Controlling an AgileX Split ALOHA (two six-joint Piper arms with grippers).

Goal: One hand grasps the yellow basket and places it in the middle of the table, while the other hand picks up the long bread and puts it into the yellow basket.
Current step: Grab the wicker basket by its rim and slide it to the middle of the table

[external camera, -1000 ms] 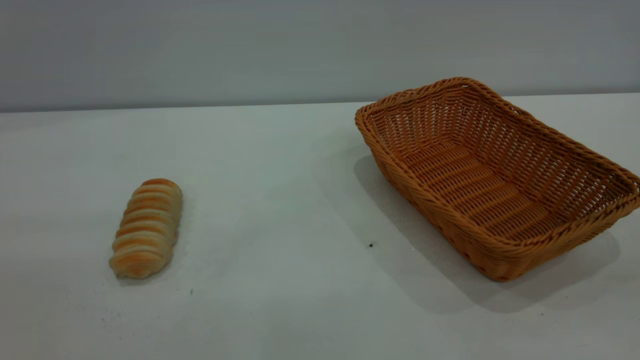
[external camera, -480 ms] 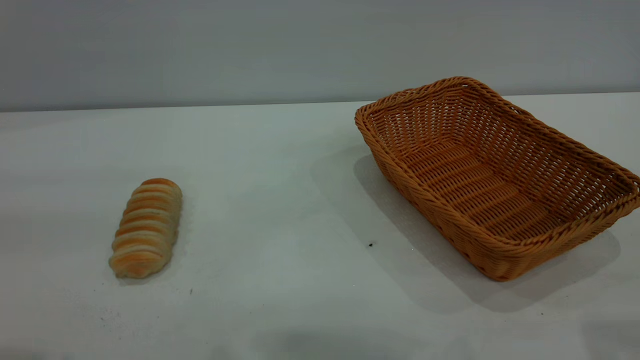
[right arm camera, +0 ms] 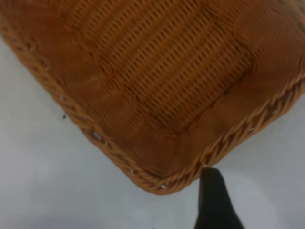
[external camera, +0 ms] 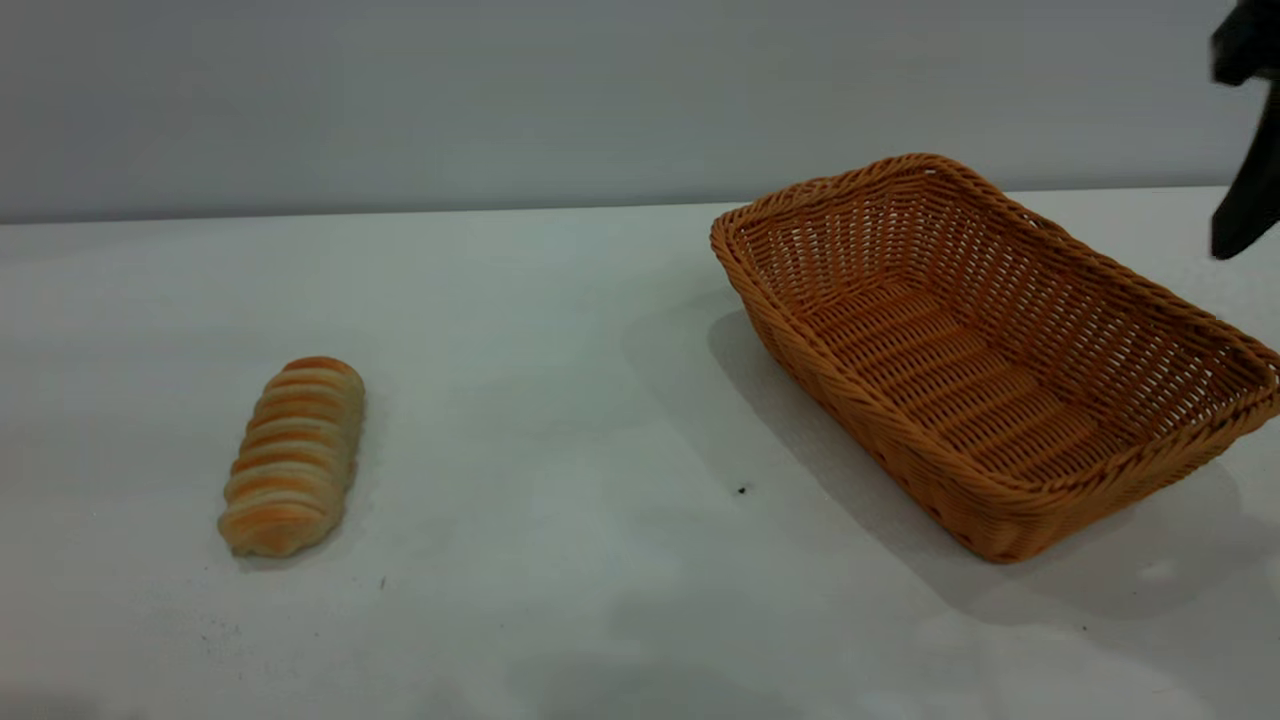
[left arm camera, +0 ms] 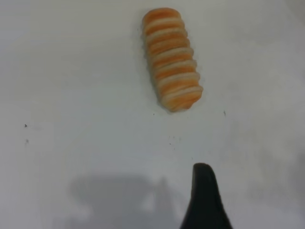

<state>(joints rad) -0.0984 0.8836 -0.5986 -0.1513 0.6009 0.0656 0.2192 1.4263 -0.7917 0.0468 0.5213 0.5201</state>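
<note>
Yellow basket (external camera: 985,350): set at frame right on the table (external camera: 560,400), empty; judged light, stiff, best gripped at the braided rim. Long bread (external camera: 292,455): lower left, judged soft. Right gripper (external camera: 1245,130): upper right; claw state cannot be told.

Open white table (external camera: 560,400) lies between the long bread (external camera: 293,456) and the yellow basket (external camera: 985,350); the two are well apart, nothing standing between them. All sides of the bread are bare tabletop, so I can come at it from any side. One finger of my left gripper (left arm camera: 205,202) hangs well above the table. The basket interior holds nothing. My right gripper (right arm camera: 215,200) is above the basket's near corner; its flared wall and braided rim are the only obstruction there.
</note>
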